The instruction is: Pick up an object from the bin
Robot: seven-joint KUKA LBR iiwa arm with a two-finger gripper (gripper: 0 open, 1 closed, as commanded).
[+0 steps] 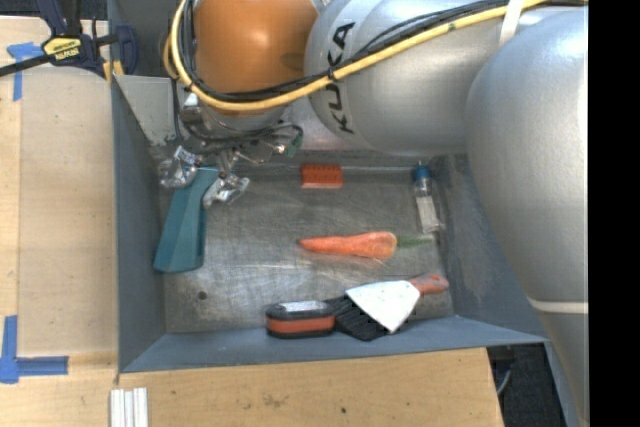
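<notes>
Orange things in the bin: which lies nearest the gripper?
The small rectangular orange block, level with the gripper toward the back of the bin. The long tapered carrot lies farther off, in its middle.

Robotics laboratory: an industrial KUKA arm (420, 65), upper right of frame, extends over a grey metal test bin (135, 245) at centre.
</notes>
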